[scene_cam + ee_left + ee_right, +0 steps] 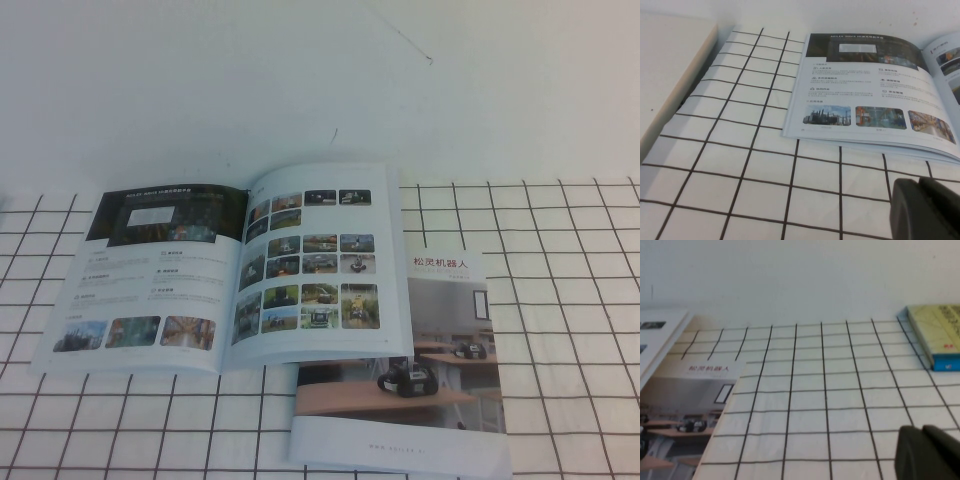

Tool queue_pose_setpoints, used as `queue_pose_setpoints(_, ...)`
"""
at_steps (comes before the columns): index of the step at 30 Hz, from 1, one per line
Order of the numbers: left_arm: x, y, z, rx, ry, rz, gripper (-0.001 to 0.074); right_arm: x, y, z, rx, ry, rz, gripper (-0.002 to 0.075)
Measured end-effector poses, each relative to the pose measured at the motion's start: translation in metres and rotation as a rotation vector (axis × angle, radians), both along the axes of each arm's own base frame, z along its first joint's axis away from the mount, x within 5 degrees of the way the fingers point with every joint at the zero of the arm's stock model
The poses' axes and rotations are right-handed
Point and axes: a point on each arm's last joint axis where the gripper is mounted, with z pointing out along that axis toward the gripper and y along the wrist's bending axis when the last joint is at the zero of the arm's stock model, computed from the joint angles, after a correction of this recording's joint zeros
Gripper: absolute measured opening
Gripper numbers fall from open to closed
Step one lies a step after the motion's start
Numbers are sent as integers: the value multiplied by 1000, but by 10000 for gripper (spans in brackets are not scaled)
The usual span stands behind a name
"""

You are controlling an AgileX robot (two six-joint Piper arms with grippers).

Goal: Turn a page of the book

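While the book (235, 270) lies open on our bench (560, 300), dark-banner page (150, 270) flat, left tool (925, 210) near it, right tool (927, 452) well apart, both tools are closed on nothing.

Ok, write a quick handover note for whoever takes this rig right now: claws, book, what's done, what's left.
Left claw: only a dark tip shows in its wrist view, over the grid cloth near the book's left side, holding nothing.
Right claw: over bare cloth, right of the closed booklet, holding nothing.
The book lies open and flat; the page with the dark banner faces up on the left.
Nothing is gripped. Left: confirm the turn or park.
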Motion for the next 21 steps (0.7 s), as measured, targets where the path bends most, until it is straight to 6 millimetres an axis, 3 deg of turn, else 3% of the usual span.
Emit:
queue_pose_setpoints(12,0,0,0,4,-2,-1,-1,-2,1,-16,72,119,-13,1)
queue_pose_setpoints(21,0,0,0,7,-1,-2,-1,-2,2,-16,-18,124,31,1)
